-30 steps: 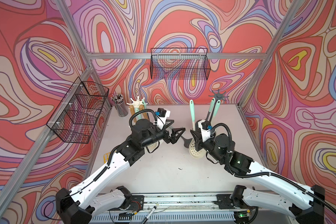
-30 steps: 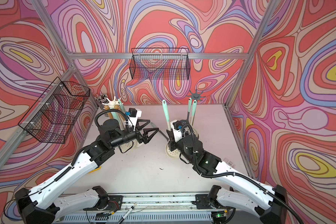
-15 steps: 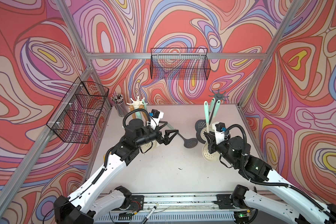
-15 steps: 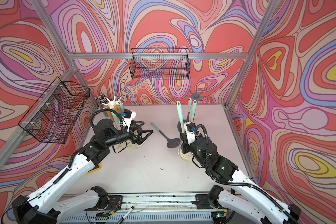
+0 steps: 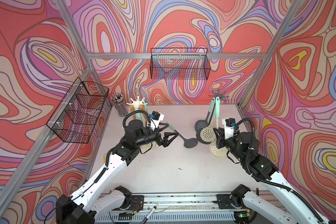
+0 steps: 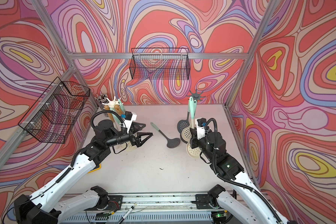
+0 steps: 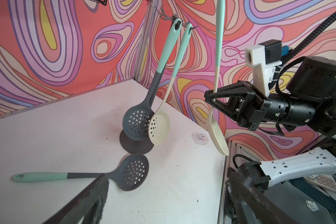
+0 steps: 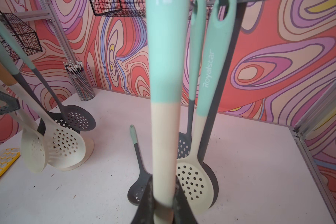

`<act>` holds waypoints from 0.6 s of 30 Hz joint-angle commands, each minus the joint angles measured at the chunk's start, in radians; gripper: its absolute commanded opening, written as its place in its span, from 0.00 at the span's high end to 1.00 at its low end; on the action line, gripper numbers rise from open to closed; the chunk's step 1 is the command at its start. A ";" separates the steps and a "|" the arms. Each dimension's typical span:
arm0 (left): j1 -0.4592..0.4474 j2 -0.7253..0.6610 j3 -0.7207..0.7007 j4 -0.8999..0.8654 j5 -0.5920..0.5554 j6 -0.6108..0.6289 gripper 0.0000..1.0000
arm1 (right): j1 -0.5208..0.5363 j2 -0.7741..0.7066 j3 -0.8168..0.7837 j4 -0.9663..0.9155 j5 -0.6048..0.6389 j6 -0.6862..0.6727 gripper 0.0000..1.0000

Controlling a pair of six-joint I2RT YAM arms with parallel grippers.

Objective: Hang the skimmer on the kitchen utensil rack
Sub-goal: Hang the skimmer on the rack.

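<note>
My right gripper (image 5: 219, 135) is shut on the cream shaft of a skimmer (image 5: 217, 151) with a mint handle and holds it upright. Its perforated cream head hangs below the jaws in the left wrist view (image 7: 217, 133). In the right wrist view the skimmer's handle (image 8: 166, 97) rises between the fingers (image 8: 144, 205), close in front of the black kitchen utensil rack (image 5: 218, 95). That rack stands at the back right and carries a dark skimmer (image 7: 136, 122) and a cream one (image 7: 159, 126). My left gripper (image 5: 172, 129) is open and empty at centre left.
A dark grey skimmer (image 5: 190, 142) lies flat on the table between the arms. A cream rack (image 5: 137, 100) with several utensils stands at the back left beside a pen cup (image 5: 120, 106). Wire baskets hang on the back wall (image 5: 179, 66) and left wall (image 5: 80, 112). A yellow calculator (image 8: 0, 163) lies left.
My right arm has carried the cream skimmer rightward, to just in front of the black rack. My left arm has drawn back to the left with its jaws a little wider.
</note>
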 commanded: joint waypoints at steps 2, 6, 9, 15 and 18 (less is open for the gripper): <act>0.012 0.014 -0.017 0.050 0.049 -0.011 0.01 | -0.076 -0.028 0.021 0.027 -0.100 -0.027 0.90; 0.019 0.018 -0.023 0.065 0.064 -0.018 0.01 | -0.160 -0.033 0.002 0.044 -0.169 -0.025 0.90; 0.022 0.022 -0.028 0.076 0.074 -0.021 0.01 | -0.219 -0.033 -0.023 0.075 -0.243 -0.012 0.90; 0.023 0.020 -0.037 0.086 0.085 -0.019 0.01 | -0.327 -0.013 -0.062 0.127 -0.338 0.003 0.89; 0.023 0.027 -0.046 0.107 0.095 -0.029 0.01 | -0.341 0.012 -0.070 0.156 -0.353 -0.001 0.89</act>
